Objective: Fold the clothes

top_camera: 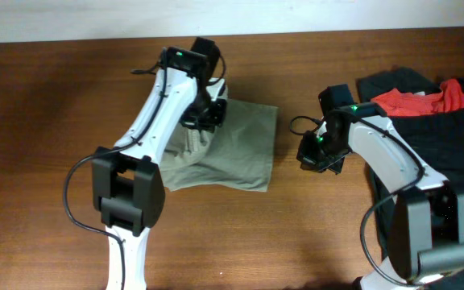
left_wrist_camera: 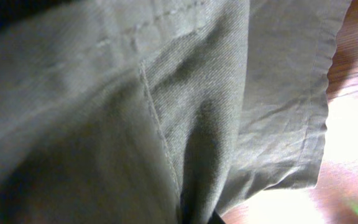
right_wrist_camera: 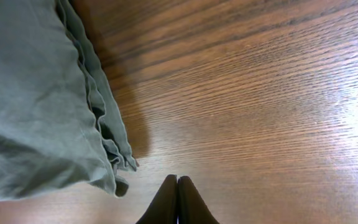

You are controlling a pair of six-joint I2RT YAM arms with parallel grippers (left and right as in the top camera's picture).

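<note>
**Left gripper holding up part of the shorts, right gripper closed and empty beside them**

The khaki-beige cotton shorts [top_camera: 236, 153] lie as a roughly square, folded-over bundle on the brown wooden table [top_camera: 55, 121], between the two arms. The left gripper [top_camera: 205, 117] is holding the bundle's far left corner up above the table. The cloth right under it is bunched into ridges, and the rest spreads flat away from it toward the right arm.

In the left wrist view the shorts [left_wrist_camera: 166, 112] fill nearly the whole frame, tight against the camera. A stitched seam runs down the middle. A hemmed edge sits off to the right, with a strip of table past it. The left jaws are closed, pinching fabric.

The right gripper [right_wrist_camera: 178, 190] has its fingertips pressed together, with no gap and nothing between them. Ahead and left of the tips is the edge of the shorts [right_wrist_camera: 36, 93], with several stacked hem layers showing. It is near the tips but apart from them, with bare wood between. Ahead and right of the tips is wood grain with glare. In the overhead view the right gripper [top_camera: 312, 155] sits just off the bundle's right side, not touching it.

On the side of the right gripper away from the shorts is a pile of black garments [top_camera: 457, 137]. A crumpled red-orange garment [top_camera: 445, 95] lies on top toward the far edge. Both are well apart from the shorts.
</note>
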